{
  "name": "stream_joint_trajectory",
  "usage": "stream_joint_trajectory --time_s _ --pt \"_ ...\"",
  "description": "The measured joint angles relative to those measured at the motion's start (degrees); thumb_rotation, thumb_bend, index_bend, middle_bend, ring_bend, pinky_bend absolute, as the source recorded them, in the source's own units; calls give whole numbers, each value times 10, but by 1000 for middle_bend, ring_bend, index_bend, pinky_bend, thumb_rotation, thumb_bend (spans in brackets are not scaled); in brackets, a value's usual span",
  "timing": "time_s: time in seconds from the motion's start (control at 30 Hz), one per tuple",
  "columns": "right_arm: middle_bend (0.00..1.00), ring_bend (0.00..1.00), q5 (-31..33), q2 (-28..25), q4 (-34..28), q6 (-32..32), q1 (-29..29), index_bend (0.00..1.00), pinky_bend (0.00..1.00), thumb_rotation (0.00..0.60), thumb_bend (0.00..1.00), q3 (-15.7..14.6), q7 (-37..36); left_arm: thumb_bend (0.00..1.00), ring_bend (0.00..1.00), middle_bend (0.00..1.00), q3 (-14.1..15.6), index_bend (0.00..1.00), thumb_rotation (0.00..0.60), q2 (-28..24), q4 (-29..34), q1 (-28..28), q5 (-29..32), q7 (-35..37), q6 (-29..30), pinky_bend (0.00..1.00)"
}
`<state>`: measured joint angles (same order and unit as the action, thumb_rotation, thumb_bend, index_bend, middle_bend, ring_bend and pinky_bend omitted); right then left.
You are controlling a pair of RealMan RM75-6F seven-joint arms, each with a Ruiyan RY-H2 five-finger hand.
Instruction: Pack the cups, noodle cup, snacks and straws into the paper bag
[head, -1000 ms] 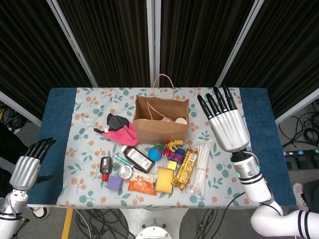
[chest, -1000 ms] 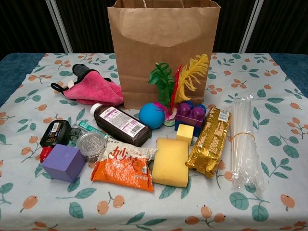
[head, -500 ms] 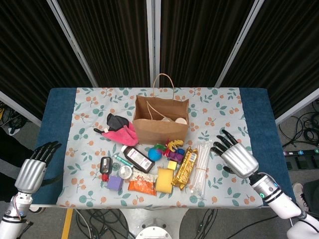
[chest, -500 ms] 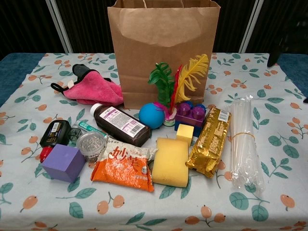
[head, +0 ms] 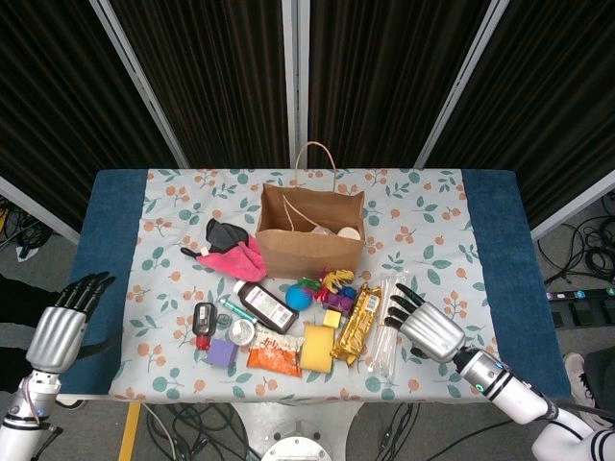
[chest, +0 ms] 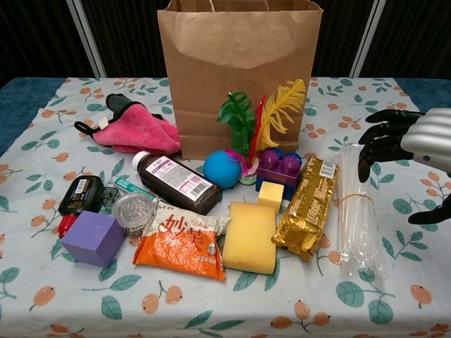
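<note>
Clear plastic straws [chest: 357, 211] lie bundled on the bench [head: 480, 206]; right hand [chest: 402, 144], fingers apart and empty, hovers beside them; best grip mid-bundle, at the band.

Only readable bit is on the orange snack packet [chest: 182, 245]: orange-red Chinese characters "妙芙". The bottle label [chest: 181, 181] is too small to read.

The straws [chest: 356, 211] lie right of the gold snack [chest: 307, 206], before the paper bag [chest: 239, 70].
</note>
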<state>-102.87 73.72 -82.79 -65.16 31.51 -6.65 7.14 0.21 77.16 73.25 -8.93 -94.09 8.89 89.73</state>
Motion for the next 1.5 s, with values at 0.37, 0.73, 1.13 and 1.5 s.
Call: stream_joint_trajectory --time_s 0.37,0.73,1.13,1.5 --pt "320 162 0 38 37 17 6 392 0 600 0 0 -11 103 149 216 -2 177 600 4 -18 2 2 11 5 206" --pt "320 162 11 47 30 60 28 392 0 600 0 3 -5 103 149 216 -5 177 600 6 -25 2 7 18 5 206" --pt "327 203 53 -35 -58 92 22 394 20 600 0 -9 19 103 149 216 -7 176 600 6 -26 2 12 27 2 206" --pt "355 209 68 -80 -112 66 6 399 80 600 0 0 42 103 149 216 -7 177 600 4 -23 3 9 31 7 206"
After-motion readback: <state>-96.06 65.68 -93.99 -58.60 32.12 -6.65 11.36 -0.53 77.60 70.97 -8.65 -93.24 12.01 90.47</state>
